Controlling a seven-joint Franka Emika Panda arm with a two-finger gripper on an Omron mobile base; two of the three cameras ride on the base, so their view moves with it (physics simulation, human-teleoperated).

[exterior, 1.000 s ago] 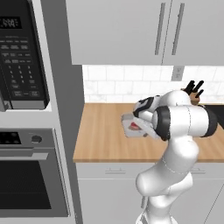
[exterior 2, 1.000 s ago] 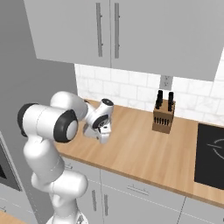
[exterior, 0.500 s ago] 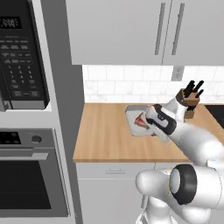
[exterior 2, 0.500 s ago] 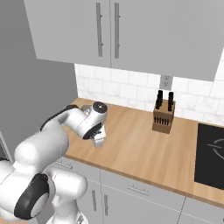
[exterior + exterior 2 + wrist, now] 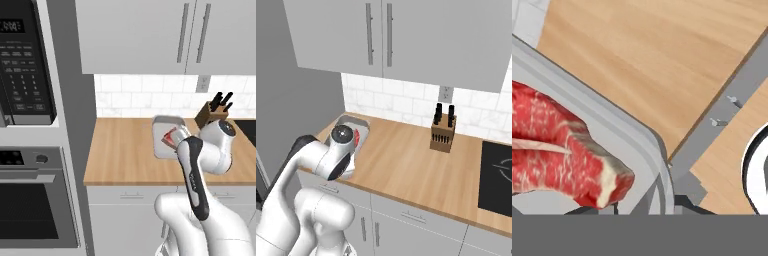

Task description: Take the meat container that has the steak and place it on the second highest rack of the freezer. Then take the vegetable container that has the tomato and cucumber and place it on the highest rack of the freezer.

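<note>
Over the wooden counter [image 5: 125, 150], hand view shows the steak [image 5: 557, 150] at nine o'clock inside the grey container [image 5: 629, 135]; base views add the knife block [image 5: 442, 134]. Pincer grips container's rim.

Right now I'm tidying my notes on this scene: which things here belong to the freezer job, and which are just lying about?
Belongs to the job:
- meat container, grey tray above the wooden counter
- steak lying in it
- gripper, at the container's rim

Just lying about:
- knife block by the tiled wall
- microwave
- built-in oven
- dark cooktop
</note>
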